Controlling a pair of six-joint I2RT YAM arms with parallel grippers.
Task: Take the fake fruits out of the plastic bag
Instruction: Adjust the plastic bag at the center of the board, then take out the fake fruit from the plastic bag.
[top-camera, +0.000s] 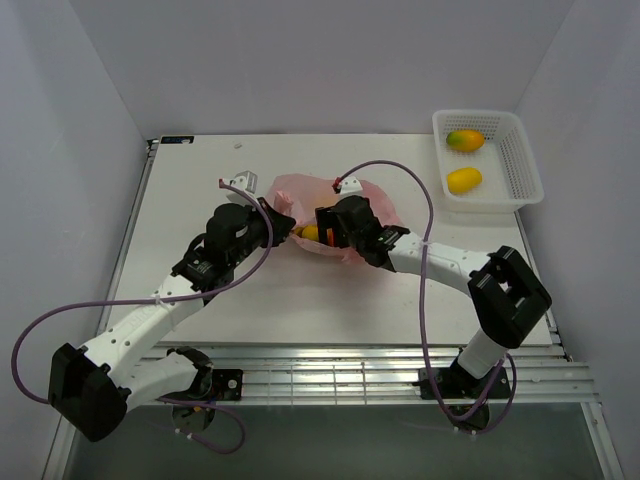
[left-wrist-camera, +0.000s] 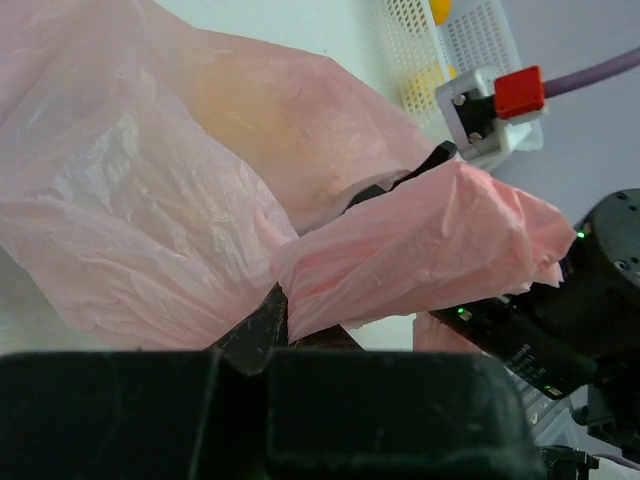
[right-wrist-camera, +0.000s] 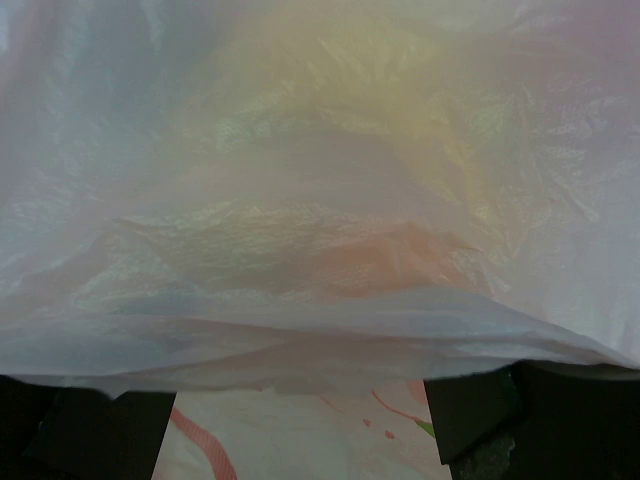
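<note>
The pink plastic bag (top-camera: 300, 192) lies crumpled in the middle of the table. My left gripper (top-camera: 283, 224) is at its left side, shut on a bunched fold of the bag's edge (left-wrist-camera: 400, 260). My right gripper (top-camera: 322, 232) points left into the bag with its fingers (right-wrist-camera: 480, 410) wide apart, and thin bag film (right-wrist-camera: 320, 330) is draped across the gap. A yellow-orange fruit (top-camera: 309, 233) shows just off its tips. Blurred yellow (right-wrist-camera: 330, 110) and orange (right-wrist-camera: 380, 260) fruit shapes glow through the film. Another yellowish fruit (left-wrist-camera: 240, 110) shows through the bag in the left wrist view.
A white lattice basket (top-camera: 515, 150) stands at the far right of the table with a green-orange mango (top-camera: 465, 140) and a yellow fruit (top-camera: 463, 180) in it. The right arm's black body (left-wrist-camera: 590, 290) is close beside the left gripper. White walls enclose the table.
</note>
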